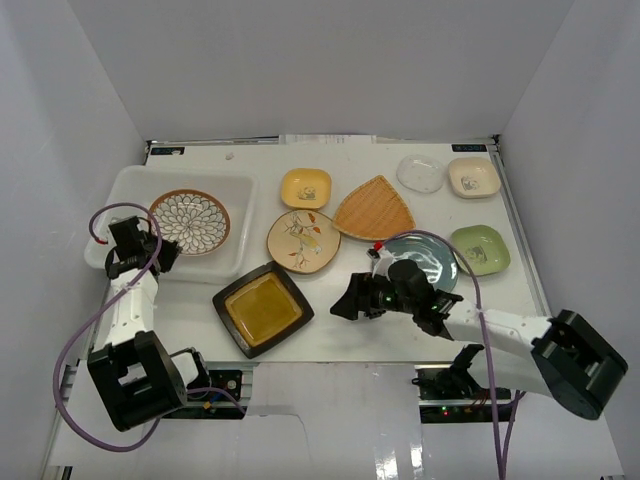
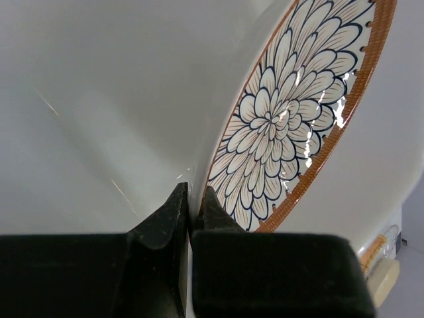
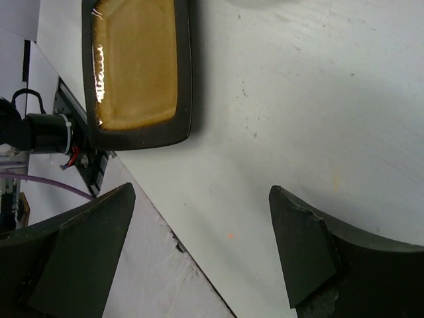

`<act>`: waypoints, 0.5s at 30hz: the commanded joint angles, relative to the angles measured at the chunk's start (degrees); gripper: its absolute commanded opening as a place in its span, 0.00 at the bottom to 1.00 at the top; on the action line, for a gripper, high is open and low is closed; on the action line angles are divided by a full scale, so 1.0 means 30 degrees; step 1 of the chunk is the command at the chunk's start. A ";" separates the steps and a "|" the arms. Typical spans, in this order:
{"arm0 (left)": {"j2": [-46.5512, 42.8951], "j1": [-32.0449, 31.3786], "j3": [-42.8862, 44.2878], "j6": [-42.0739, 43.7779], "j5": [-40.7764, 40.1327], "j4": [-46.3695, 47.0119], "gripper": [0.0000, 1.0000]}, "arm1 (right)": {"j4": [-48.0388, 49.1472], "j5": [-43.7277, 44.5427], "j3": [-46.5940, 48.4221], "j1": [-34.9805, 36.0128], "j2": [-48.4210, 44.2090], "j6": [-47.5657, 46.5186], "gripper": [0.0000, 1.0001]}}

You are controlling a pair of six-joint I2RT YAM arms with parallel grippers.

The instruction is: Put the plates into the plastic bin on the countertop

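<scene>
- Walled in white on three sides and bearing every dish: countertop (image 1: 520,300), with plastic bin (image 1: 125,185) sitting at its far left corner, within reach of the left arm.
- Pinching with left gripper (image 2: 192,199), jaws nearly closed on the brown rim of the round blue-patterned plate (image 2: 291,119); gripping by the edge, probably because a flat dish offers nothing else to take.
- Holding that plate inside the bin, over its floor; resting on it or hanging just above, cannot tell.
- Judging the step in hand as letting go and drawing clear of the bin wall.
- Hovering with right gripper (image 3: 199,199), jaws spread wide and gripping nothing, above bare counter just beside the dark square plate (image 3: 136,66); likely lining up on that plate's edge.
- Lying outside the bin, spread apart for single picking: yellow plate (image 1: 306,187), floral cream plate (image 1: 303,240), orange woven plate (image 1: 373,208), clear plate (image 1: 420,173), cream plate (image 1: 473,177), green plate (image 1: 480,249), and teal plate (image 1: 437,254), partly hidden under the right arm.
</scene>
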 commanded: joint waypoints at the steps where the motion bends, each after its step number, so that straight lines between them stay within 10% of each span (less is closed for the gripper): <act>1: -0.0441 0.0014 0.0726 -0.0043 -0.0136 0.2238 0.00 | 0.3691 0.0851 0.1695 0.0744 0.2328 0.0011 0.88; 3: -0.0206 0.0014 0.0873 0.0484 -0.0195 0.2032 0.00 | 0.3989 0.0530 0.2342 0.0863 0.4262 0.0069 0.88; 15: -0.0524 -0.0015 0.0404 0.1452 0.1210 0.2178 0.74 | 0.8791 -0.1755 0.4513 0.0980 1.1384 0.2293 0.77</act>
